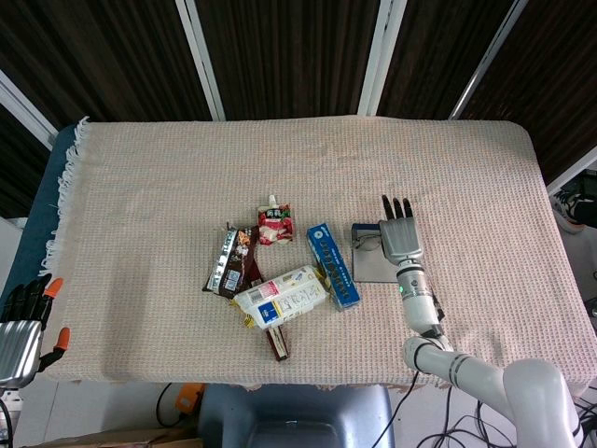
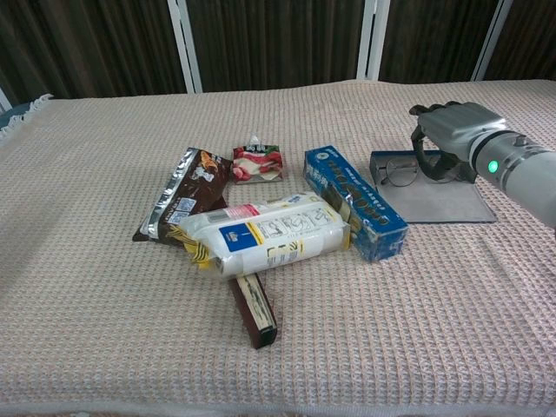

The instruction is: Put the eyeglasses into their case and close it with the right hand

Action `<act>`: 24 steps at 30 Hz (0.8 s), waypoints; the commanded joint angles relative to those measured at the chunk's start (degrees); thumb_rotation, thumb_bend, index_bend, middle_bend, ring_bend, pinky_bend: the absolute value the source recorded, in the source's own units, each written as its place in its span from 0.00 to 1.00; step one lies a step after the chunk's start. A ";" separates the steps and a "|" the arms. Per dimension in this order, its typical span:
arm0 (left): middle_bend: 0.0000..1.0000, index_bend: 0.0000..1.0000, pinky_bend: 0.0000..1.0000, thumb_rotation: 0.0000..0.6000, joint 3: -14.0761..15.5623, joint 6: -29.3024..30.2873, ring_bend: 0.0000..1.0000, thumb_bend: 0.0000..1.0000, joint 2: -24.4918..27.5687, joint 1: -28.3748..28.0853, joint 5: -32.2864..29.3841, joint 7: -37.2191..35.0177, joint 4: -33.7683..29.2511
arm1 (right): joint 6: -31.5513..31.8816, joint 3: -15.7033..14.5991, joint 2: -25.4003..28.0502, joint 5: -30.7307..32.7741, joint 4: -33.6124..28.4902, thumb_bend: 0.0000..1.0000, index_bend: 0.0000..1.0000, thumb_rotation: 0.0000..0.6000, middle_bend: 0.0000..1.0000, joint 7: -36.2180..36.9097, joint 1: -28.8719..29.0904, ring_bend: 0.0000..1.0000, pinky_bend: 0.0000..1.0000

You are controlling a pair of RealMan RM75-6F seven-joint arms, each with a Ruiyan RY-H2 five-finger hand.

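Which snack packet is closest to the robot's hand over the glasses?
The long blue box. It lies right beside the grey glasses case under the right hand; the other packets sit further left.

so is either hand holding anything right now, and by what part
The right hand curls over the wire-rimmed eyeglasses in the open grey case; whether it grips them cannot be told. The left hand holds nothing.

Right hand [image 2: 447,130] covers right lens of eyeglasses [image 2: 401,171]; grip unclear. Left hand [image 1: 20,327] cut by frame edge.
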 commanded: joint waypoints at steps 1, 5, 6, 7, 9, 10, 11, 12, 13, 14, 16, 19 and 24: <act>0.00 0.00 0.04 1.00 0.02 -0.03 0.00 0.43 0.00 -0.01 0.01 0.05 -0.01 | -0.17 0.14 -0.01 0.29 0.11 0.59 0.68 1.00 0.11 -0.27 0.00 0.00 0.00; 0.00 0.00 0.04 1.00 0.06 0.09 0.00 0.43 0.02 0.04 0.13 0.03 -0.04 | -0.16 0.08 -0.26 0.35 0.54 0.59 0.65 1.00 0.11 -0.80 0.03 0.00 0.00; 0.00 0.00 0.04 1.00 0.04 0.13 0.00 0.43 0.03 0.05 0.13 0.00 -0.04 | -0.18 0.06 -0.31 0.37 0.60 0.59 0.64 1.00 0.11 -0.88 0.01 0.00 0.00; 0.00 0.00 0.04 1.00 0.03 0.14 0.00 0.43 0.03 0.06 0.10 -0.02 -0.03 | -0.17 0.05 -0.33 0.38 0.65 0.59 0.62 1.00 0.11 -0.95 -0.02 0.00 0.00; 0.00 0.00 0.04 1.00 0.03 0.10 0.00 0.43 0.05 0.06 0.04 -0.07 -0.01 | -0.10 0.06 -0.35 0.38 0.72 0.59 0.58 1.00 0.11 -1.10 -0.06 0.00 0.00; 0.00 0.00 0.04 1.00 0.04 0.08 0.00 0.43 0.07 0.06 0.05 -0.12 0.00 | 0.07 0.12 -0.35 0.29 0.76 0.59 0.55 1.00 0.11 -1.09 -0.08 0.00 0.00; 0.00 0.00 0.04 1.00 0.04 0.09 0.00 0.43 0.08 0.06 0.07 -0.14 0.01 | 0.16 0.14 -0.36 0.24 0.78 0.59 0.53 1.00 0.11 -1.08 -0.08 0.00 0.00; 0.00 0.00 0.04 1.00 0.05 0.11 0.00 0.43 0.10 0.07 0.11 -0.18 0.01 | 0.32 0.19 -0.34 0.14 0.78 0.59 0.50 1.00 0.11 -1.05 -0.10 0.00 0.00; 0.00 0.00 0.04 1.00 0.05 0.14 0.00 0.43 0.11 0.07 0.14 -0.20 0.01 | 0.42 0.23 -0.29 0.05 0.72 0.59 0.49 1.00 0.10 -1.01 -0.12 0.00 0.00; 0.00 0.00 0.04 1.00 0.06 0.18 0.00 0.43 0.12 0.09 0.15 -0.23 0.00 | 0.53 0.26 -0.21 -0.06 0.61 0.59 0.48 1.00 0.10 -0.92 -0.15 0.00 0.00; 0.00 0.00 0.04 1.00 0.06 0.28 0.00 0.43 0.14 0.15 0.17 -0.28 0.00 | 0.86 0.27 0.14 -0.50 0.16 0.58 0.45 1.00 0.10 -0.62 -0.29 0.00 0.00; 0.00 0.00 0.04 1.00 0.09 0.37 0.00 0.43 0.14 0.20 0.23 -0.29 -0.05 | 2.18 -0.29 1.18 -2.20 -1.28 0.48 0.43 1.00 0.10 0.06 -0.85 0.00 0.00; 0.00 0.00 0.04 1.00 0.17 0.59 0.00 0.43 0.20 0.33 0.42 -0.40 -0.12 | 5.86 -3.06 5.53 -7.28 -8.09 0.35 0.36 1.00 0.10 2.69 -3.91 0.00 0.00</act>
